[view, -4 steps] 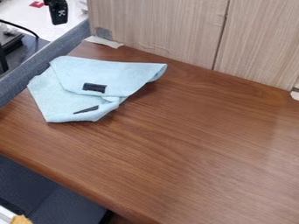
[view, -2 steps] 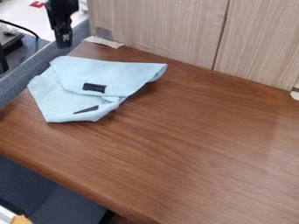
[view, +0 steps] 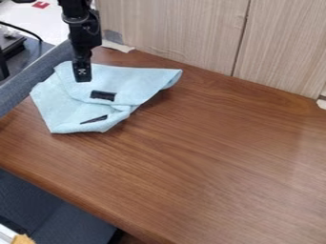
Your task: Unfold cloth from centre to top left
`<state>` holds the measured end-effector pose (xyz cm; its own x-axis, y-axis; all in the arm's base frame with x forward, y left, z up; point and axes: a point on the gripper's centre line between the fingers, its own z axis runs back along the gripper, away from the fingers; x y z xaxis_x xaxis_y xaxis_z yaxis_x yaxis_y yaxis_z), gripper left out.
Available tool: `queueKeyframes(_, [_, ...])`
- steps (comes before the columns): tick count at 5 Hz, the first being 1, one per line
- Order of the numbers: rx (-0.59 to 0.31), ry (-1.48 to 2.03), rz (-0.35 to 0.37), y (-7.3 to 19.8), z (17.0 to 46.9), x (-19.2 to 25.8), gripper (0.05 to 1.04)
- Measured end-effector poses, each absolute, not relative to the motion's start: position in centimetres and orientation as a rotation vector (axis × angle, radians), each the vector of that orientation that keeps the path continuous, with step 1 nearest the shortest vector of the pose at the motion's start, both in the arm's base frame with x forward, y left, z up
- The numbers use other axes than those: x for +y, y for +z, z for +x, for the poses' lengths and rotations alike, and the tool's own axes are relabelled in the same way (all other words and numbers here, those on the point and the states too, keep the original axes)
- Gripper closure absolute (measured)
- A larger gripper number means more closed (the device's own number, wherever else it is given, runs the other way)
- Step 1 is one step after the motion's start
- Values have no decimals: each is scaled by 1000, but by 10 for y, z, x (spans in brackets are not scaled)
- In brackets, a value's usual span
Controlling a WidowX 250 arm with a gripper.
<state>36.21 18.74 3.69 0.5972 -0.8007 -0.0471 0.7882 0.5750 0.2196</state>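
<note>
Black arm (view: 84, 35) in from top edge, upper left; jaws pointing down (nearly plumb).

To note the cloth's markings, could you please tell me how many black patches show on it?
2: one patch near the cloth's middle, the other by its lower edge. Folds may hide more.

The tool (view: 82, 72) comes down and toward the right from the top left, where it first hangs beyond the grey divider (view: 28, 76). Its tip now appears over the upper left part of the blue cloth (view: 130, 81), just above the upper black patch (view: 102, 96). More of the black arm (view: 77, 14) shows, now covering the left end of the whitish tape (view: 117, 46).
</note>
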Motion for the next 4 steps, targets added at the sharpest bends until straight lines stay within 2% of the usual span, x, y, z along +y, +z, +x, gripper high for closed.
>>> queueKeyframes(1, [-52, -1069, 254, 40, 351, 173, 82])
queueKeyframes(2, [-71, -1137, 257, 43, 343, 164, 82])
queueKeyframes(4, [-47, -1166, 254, 37, 339, 156, 82])
